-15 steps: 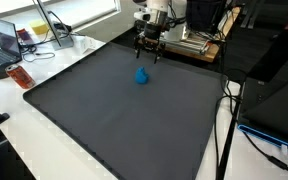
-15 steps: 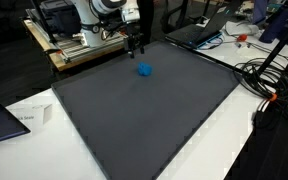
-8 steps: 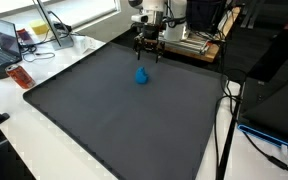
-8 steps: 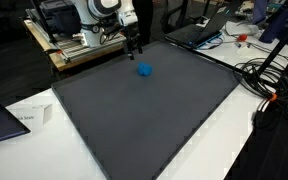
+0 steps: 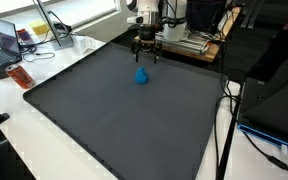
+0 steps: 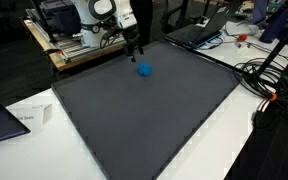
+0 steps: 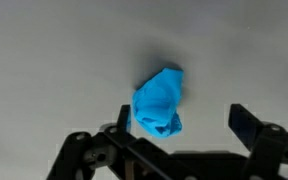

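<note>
The dark grey mat (image 5: 114, 120) covers most of the tabletop and spreads out wide below and ahead of the fingers. It lies just as it did a second ago.

The Panda arm (image 6: 104, 10) leans in over the mat's far edge. Its wrist has turned a little since the earlier frames, which shows in both exterior views.

The gripper (image 5: 147, 52) hangs pointing down above the mat and holds nothing. It has stayed in about the same place since a second ago.

The crumpled blue lump (image 7: 159, 103) rests on the mat, just ahead of the fingers and a little below them, clear of both. In the wrist view it sits in line with the gap between them. It has not moved from its earlier spot.

The fingers (image 7: 246, 122) are spread wide apart, as before, with the blue lump showing between their tips in the wrist view.
</note>
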Motion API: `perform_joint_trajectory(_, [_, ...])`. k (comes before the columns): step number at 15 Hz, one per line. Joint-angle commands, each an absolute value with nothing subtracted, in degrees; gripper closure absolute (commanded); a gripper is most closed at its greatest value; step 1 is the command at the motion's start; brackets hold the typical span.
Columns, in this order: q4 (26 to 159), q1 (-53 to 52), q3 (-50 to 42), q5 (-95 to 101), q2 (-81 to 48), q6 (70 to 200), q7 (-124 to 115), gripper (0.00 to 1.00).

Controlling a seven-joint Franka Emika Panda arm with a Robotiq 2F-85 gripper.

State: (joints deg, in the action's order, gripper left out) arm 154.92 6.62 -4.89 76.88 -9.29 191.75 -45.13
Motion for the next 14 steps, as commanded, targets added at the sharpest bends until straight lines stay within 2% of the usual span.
perform_joint_trajectory(1, [153.3,8.4,-3.3,76.5,-11.8,192.4,-47.7,0.0])
perform_joint_trajectory(8, [150.7,12.0,1.0,76.6,-15.5,190.4,-51.2,0.0])
perform_joint_trajectory(14, [150.1,19.3,6.6,76.8,-16.4,190.7,-51.6,0.0])
